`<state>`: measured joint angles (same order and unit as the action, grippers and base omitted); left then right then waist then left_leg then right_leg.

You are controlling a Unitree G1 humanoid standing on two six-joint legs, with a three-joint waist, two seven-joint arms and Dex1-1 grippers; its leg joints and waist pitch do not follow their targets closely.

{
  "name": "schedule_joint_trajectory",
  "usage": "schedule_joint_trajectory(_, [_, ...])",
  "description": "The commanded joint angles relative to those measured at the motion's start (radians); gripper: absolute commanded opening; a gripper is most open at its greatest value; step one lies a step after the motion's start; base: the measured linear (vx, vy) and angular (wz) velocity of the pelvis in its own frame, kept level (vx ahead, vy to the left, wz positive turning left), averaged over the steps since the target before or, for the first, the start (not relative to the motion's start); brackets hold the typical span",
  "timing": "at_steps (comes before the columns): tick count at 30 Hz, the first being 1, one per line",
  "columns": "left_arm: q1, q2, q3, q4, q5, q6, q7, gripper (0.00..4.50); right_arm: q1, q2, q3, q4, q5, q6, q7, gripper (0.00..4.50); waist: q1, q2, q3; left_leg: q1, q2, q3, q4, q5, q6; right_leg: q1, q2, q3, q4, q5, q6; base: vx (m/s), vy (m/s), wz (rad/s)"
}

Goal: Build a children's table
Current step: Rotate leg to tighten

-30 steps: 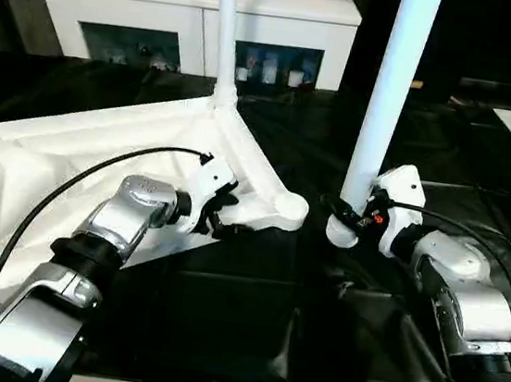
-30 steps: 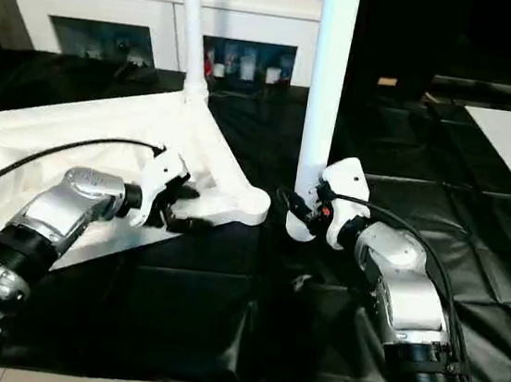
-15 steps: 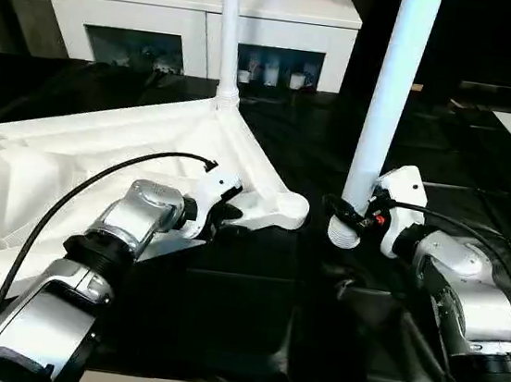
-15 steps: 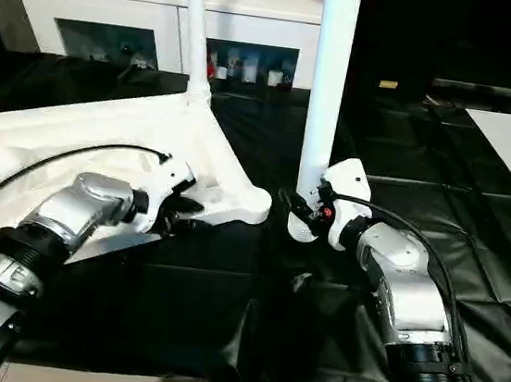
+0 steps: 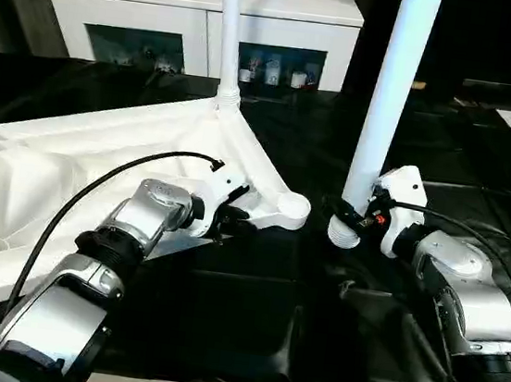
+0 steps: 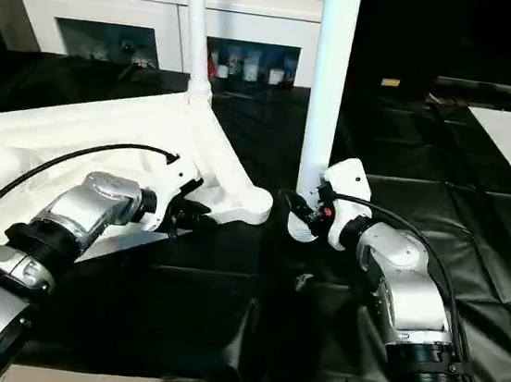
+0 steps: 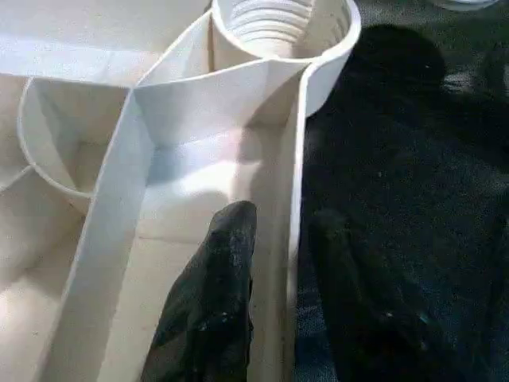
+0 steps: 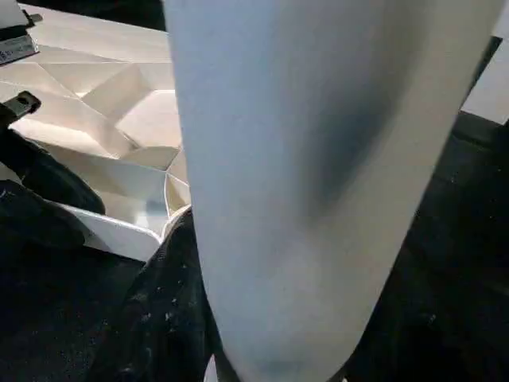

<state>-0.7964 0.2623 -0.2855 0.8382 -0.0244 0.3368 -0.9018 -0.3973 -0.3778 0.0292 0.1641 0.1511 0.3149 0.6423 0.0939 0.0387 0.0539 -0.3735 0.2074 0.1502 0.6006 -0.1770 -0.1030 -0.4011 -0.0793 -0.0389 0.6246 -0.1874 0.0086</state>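
Left gripper [image 7: 274, 263] straddles the thin side wall of the upturned white plastic tabletop [image 5: 72, 168], one black finger inside, one outside, just short of the open threaded corner socket [image 7: 278, 24]. Black cloth [image 5: 249, 321] lies bare beyond that edge. Right gripper [image 5: 344, 216] is clamped on an upright smooth tapered leg [image 5: 388, 96] near its ribbed foot, close beside the socket.
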Motion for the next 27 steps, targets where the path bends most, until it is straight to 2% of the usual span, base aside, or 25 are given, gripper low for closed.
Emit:
schedule_joint_trajectory(1, [-0.012, -0.001, -0.019, 0.02, 0.023, -0.002, -0.008, 1.05, -0.005, -0.011, 0.003, -0.026, 0.002, 0.006, 0.004, 1.84, 0.002, -0.001, -0.072, 0.008, -0.001, 0.01, -0.071, -0.209, 0.018, 0.059, -0.041, 0.026, -0.076, -0.11, -0.242, 0.0, 0.0, 0.0])
schedule_joint_trajectory(3, [-0.011, 0.001, -0.02, 0.026, 0.028, -0.004, -0.007, 1.03, -0.007, -0.012, 0.0, -0.029, 0.005, 0.009, 0.005, 1.84, 0.001, -0.005, -0.071, 0.007, -0.001, 0.011, -0.072, -0.212, 0.019, 0.059, -0.04, 0.026, -0.077, -0.114, -0.241, 0.0, 0.0, 0.0])
schedule_joint_trajectory(6, [-0.007, 0.009, -0.023, 0.029, 0.034, 0.004, -0.016, 0.6, -0.007, -0.011, 0.001, -0.033, 0.007, 0.01, 0.006, 1.84, 0.001, -0.002, -0.071, 0.007, 0.0, 0.011, -0.073, -0.216, 0.019, 0.058, -0.041, 0.026, -0.078, -0.128, -0.238, 0.0, 0.0, 0.0])
schedule_joint_trajectory(8, [0.01, 0.024, -0.039, 0.014, 0.045, 0.01, -0.04, 0.53, -0.007, -0.01, 0.002, -0.035, 0.011, 0.01, 0.013, 1.84, 0.0, -0.001, -0.07, 0.007, 0.0, 0.01, -0.075, -0.223, 0.018, 0.057, -0.041, 0.026, -0.079, -0.14, -0.234, 0.0, 0.0, 0.0])
schedule_joint_trajectory(9, [0.036, 0.041, -0.046, -0.016, 0.046, 0.017, -0.066, 0.4, -0.005, -0.009, 0.001, -0.045, 0.025, 0.013, 0.026, 1.84, -0.001, 0.004, -0.07, 0.007, 0.0, 0.01, -0.074, -0.226, 0.015, 0.057, -0.041, 0.026, -0.078, -0.14, -0.235, 0.0, 0.0, 0.0])
schedule_joint_trajectory(11, [0.095, 0.078, -0.051, -0.094, 0.036, 0.042, -0.112, 0.15, 0.0, -0.004, -0.008, -0.072, 0.064, 0.025, 0.056, 1.84, -0.007, 0.004, -0.071, 0.002, 0.004, 0.006, -0.078, -0.215, 0.017, 0.064, -0.043, 0.026, -0.072, -0.104, -0.24, 0.0, 0.0, 0.0])
schedule_joint_trajectory(12, [0.153, 0.117, -0.054, -0.183, 0.022, 0.068, -0.143, 0.12, 0.003, -0.005, -0.016, -0.094, 0.102, 0.044, 0.089, 1.84, -0.008, 0.003, -0.07, 0.001, 0.002, 0.007, -0.078, -0.211, 0.023, 0.064, -0.041, 0.025, -0.073, -0.1, -0.238, 0.0, 0.0, 0.0])
schedule_joint_trajectory(13, [0.157, 0.12, -0.055, -0.189, 0.021, 0.07, -0.145, 0.07, 0.003, -0.006, -0.016, -0.096, 0.105, 0.045, 0.091, 1.84, -0.009, 0.007, -0.072, 0.002, 0.004, 0.006, -0.078, -0.211, 0.024, 0.065, -0.043, 0.025, -0.07, -0.096, -0.24, 0.0, 0.0, 0.0])
schedule_joint_trajectory(14, [0.202, 0.151, -0.052, -0.268, 0.012, 0.091, -0.159, 0.03, 0.006, -0.016, -0.016, -0.114, 0.133, 0.067, 0.128, 1.84, -0.012, 0.01, -0.073, 0.005, 0.006, 0.008, -0.078, -0.212, 0.028, 0.061, -0.042, 0.026, -0.072, -0.11, -0.241, 0.0, 0.0, 0.0])
schedule_joint_trajectory(16, [0.24, 0.172, -0.038, -0.338, -0.002, 0.116, -0.161, 0.03, 0.01, -0.023, -0.013, -0.131, 0.156, 0.087, 0.157, 1.84, -0.014, 0.011, -0.071, 0.007, 0.006, 0.011, -0.078, -0.212, 0.03, 0.056, -0.039, 0.028, -0.074, -0.107, -0.247, 0.0, 0.0, 0.0])
schedule_joint_trajectory(18, [0.26, 0.183, -0.032, -0.375, -0.007, 0.126, -0.158, 0.03, 0.011, -0.027, -0.012, -0.141, 0.171, 0.099, 0.174, 1.84, -0.014, 0.015, -0.069, 0.01, 0.007, 0.011, -0.081, -0.229, 0.025, 0.055, -0.038, 0.027, -0.075, -0.125, -0.246, 0.0, 0.0, 0.0])
schedule_joint_trajectory(20, [0.319, 0.211, -0.022, -0.489, -0.025, 0.161, -0.159, 0.03, 0.011, -0.04, -0.009, -0.171, 0.229, 0.163, 0.23, 1.84, -0.018, 0.015, -0.067, 0.009, 0.007, 0.009, -0.085, -0.253, 0.016, 0.054, -0.037, 0.026, -0.077, -0.158, -0.239, 0.0, 0.0, 0.0])
schedule_joint_trajectory(21, [0.319, 0.211, -0.022, -0.489, -0.025, 0.161, -0.159, 0.03, 0.011, -0.04, -0.009, -0.171, 0.229, 0.163, 0.23, 1.84, -0.019, 0.016, -0.07, 0.011, 0.009, 0.008, -0.085, -0.253, 0.015, 0.056, -0.038, 0.026, -0.075, -0.148, -0.241, 0.0, 0.0, 0.0])
schedule_joint_trajectory(22, [0.371, 0.222, -0.013, -0.591, -0.036, 0.19, -0.149, 0.03, 0.013, -0.051, 0.01, -0.182, 0.254, 0.201, 0.27, 1.84, -0.02, -0.001, -0.071, 0.009, 0.01, 0.009, -0.084, -0.231, 0.023, 0.058, -0.038, 0.026, -0.071, -0.13, -0.244, 0.0, 0.0, 0.0])
schedule_joint_trajectory(23, [0.386, 0.224, -0.011, -0.623, -0.038, 0.198, -0.145, 0.0, 0.013, -0.055, 0.017, -0.182, 0.257, 0.208, 0.278, 1.83, -0.022, -0.004, -0.069, 0.006, 0.011, 0.009, -0.086, -0.223, 0.028, 0.058, -0.039, 0.026, -0.072, -0.126, -0.242, 0.0, 0.0, 0.0])
schedule_joint_trajectory(24, [0.392, 0.223, -0.009, -0.638, -0.04, 0.203, -0.141, 0.0, 0.012, -0.053, 0.022, -0.176, 0.257, 0.209, 0.281, 1.83, -0.025, 0.003, -0.069, 0.007, 0.01, 0.011, -0.084, -0.211, 0.035, 0.054, -0.038, 0.026, -0.074, -0.128, -0.241, 0.0, 0.0, 0.0])
schedule_joint_trajectory(25, [0.402, 0.22, -0.005, -0.667, -0.043, 0.211, -0.129, 0.0, 0.001, -0.037, 0.036, -0.15, 0.25, 0.213, 0.278, 1.83, -0.025, -0.005, -0.068, 0.008, 0.008, 0.015, -0.082, -0.204, 0.04, 0.05, -0.037, 0.027, -0.077, -0.136, -0.241, 0.0, 0.0, 0.0])
schedule_joint_trajectory(26, [0.405, 0.217, -0.003, -0.679, -0.044, 0.213, -0.123, 0.0, -0.007, -0.026, 0.043, -0.133, 0.246, 0.214, 0.273, 1.83, -0.026, -0.002, -0.068, 0.005, 0.006, 0.014, -0.082, -0.196, 0.04, 0.051, -0.038, 0.026, -0.076, -0.147, -0.239, 0.0, 0.0, 0.0])
schedule_joint_trajectory(27, [0.407, 0.216, -0.004, -0.687, -0.041, 0.218, -0.117, 0.0, -0.016, -0.013, 0.051, -0.114, 0.238, 0.21, 0.269, 1.83, -0.027, -0.013, -0.067, 0.005, 0.006, 0.016, -0.082, -0.196, 0.042, 0.05, -0.038, 0.026, -0.079, -0.157, -0.236, 0.0, 0.0, 0.0])
